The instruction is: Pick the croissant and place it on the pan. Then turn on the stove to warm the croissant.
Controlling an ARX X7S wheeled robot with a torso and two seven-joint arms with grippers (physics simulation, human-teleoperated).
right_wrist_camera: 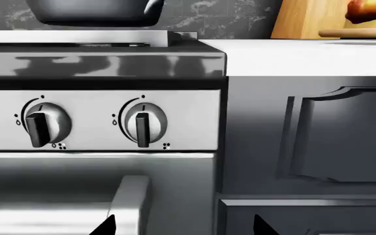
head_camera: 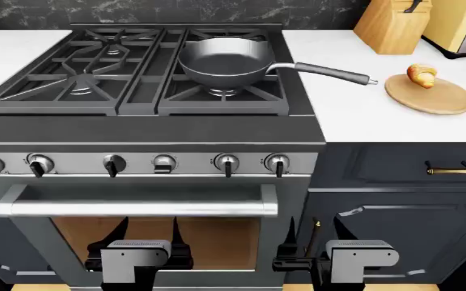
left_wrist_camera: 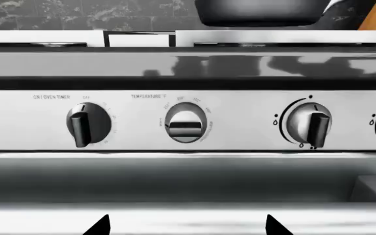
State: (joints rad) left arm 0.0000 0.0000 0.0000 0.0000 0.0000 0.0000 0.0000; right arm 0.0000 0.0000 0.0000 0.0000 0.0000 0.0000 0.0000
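Note:
The croissant (head_camera: 422, 74) lies on a round wooden board (head_camera: 435, 100) on the white counter, right of the stove (head_camera: 144, 130). The dark pan (head_camera: 221, 63) sits empty on the stove's right front burner, with its handle pointing right toward the board. My left gripper (head_camera: 150, 227) and right gripper (head_camera: 314, 227) are both open and empty, held low in front of the oven door. The left wrist view faces the knob panel (left_wrist_camera: 175, 122) between its open fingertips (left_wrist_camera: 103, 224). The right wrist view shows the two rightmost knobs (right_wrist_camera: 143, 125), the pan (right_wrist_camera: 93, 12) and the croissant (right_wrist_camera: 371, 10).
A knife block (head_camera: 393, 24) and a toaster (head_camera: 463, 27) stand at the back right of the counter. The oven's bar handle (head_camera: 136, 209) runs just above my grippers. A dark cabinet door (head_camera: 403, 206) is to the right of the oven.

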